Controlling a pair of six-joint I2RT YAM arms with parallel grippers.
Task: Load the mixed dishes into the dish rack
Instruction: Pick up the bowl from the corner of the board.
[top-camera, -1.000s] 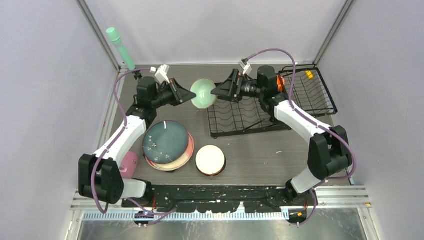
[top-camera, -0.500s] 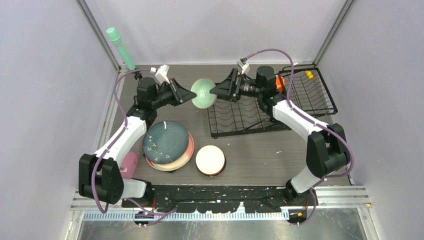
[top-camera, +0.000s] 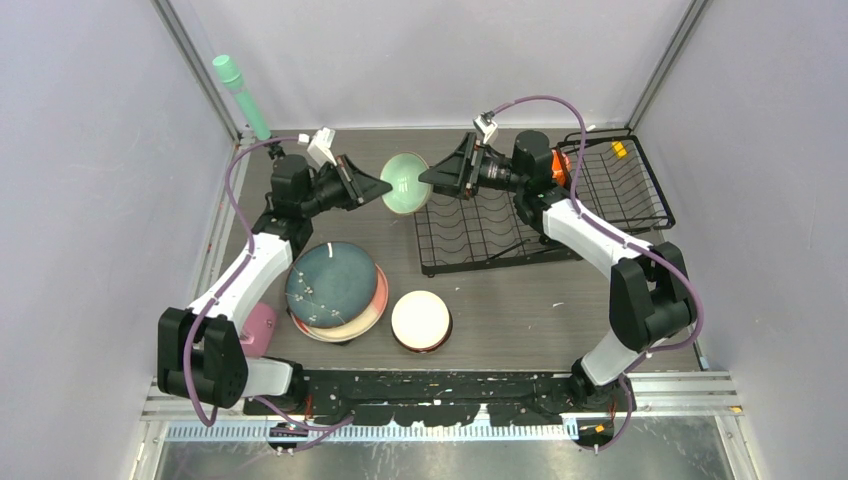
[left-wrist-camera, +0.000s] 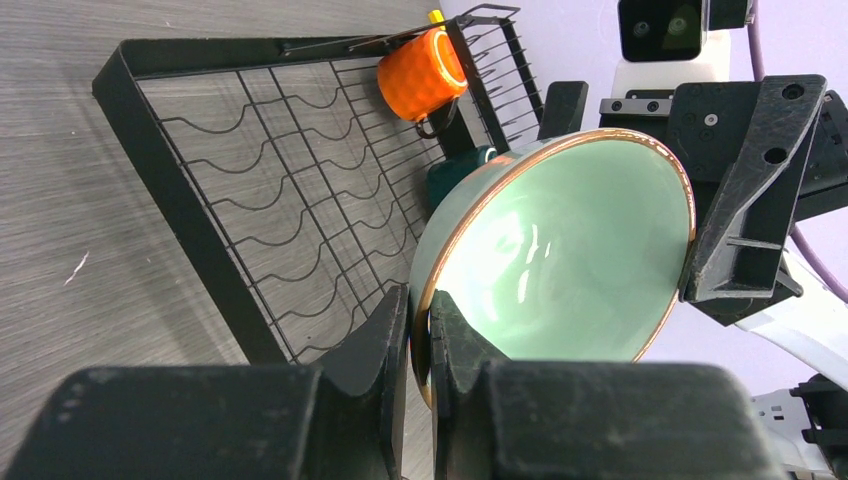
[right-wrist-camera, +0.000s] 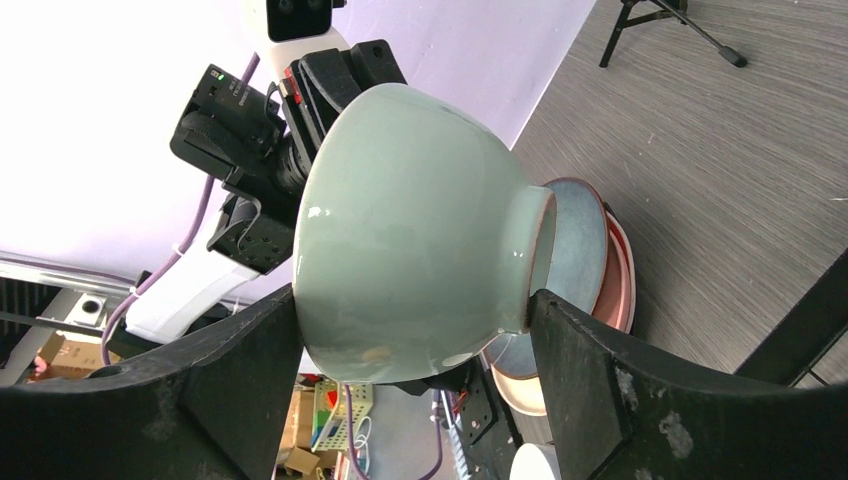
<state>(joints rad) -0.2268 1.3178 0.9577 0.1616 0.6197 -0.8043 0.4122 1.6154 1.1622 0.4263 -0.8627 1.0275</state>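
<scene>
The mint-green bowl hangs on its side in the air at the left end of the dish rack. My left gripper is shut on its rim. My right gripper is open wide and straddles the bowl. One finger stands at the foot and the other at the rim, both very close. An orange mug and a dark teal mug lie in the rack. The dark teal speckled plate rests on the pink plate, with a white bowl beside them.
A small pink cup sits by the left arm's base. A mint-green cylinder on a tripod stands at the back left. The rack's black frame lies just under the held bowl. Walls close in the table on both sides.
My right gripper has moved left over the bowl and its jaws have narrowed around it. My left gripper has kept its hold on the rim, nearly still.
</scene>
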